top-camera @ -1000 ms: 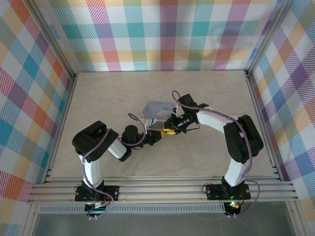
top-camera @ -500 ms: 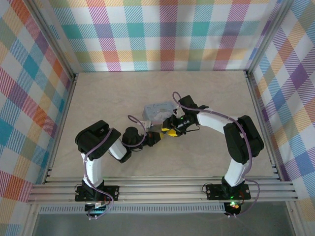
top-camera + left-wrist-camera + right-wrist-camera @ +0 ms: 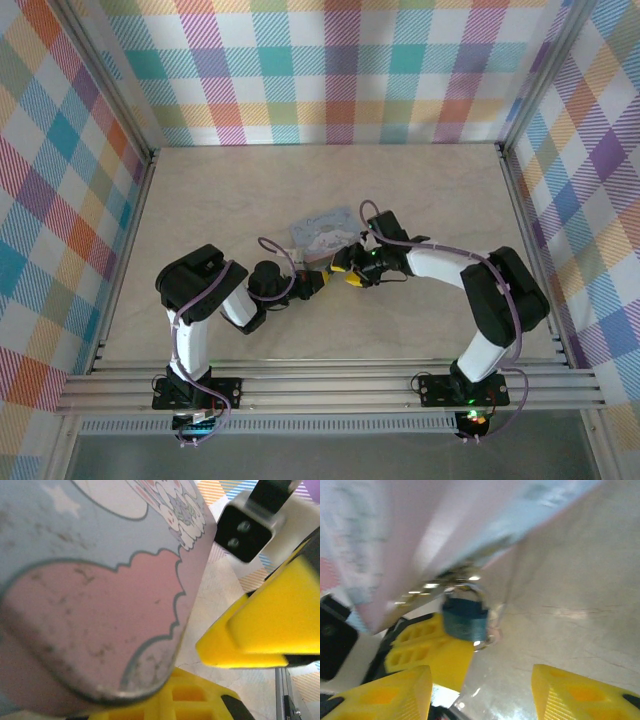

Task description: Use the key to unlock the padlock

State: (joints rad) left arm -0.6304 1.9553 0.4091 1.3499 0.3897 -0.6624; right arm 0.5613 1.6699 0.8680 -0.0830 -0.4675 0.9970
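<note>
**Padlock left dangling, right jaws empty**

Since a second ago the cartoon-printed tin (image 3: 322,230) has tipped flatter at mid-desk (image 3: 200,200), and the right gripper (image 3: 480,690) has spread its jaws, now empty. The left gripper (image 3: 318,284) has its jaws shut at the tin's near edge. The teal padlock (image 3: 465,617) hangs from the tin's clasp, so a nudge could set it swinging. I cannot make out the key. No writing is legible.

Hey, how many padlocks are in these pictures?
1. The padlock hangs below the tin's edge in the right wrist view. The tin could hide another.
</note>
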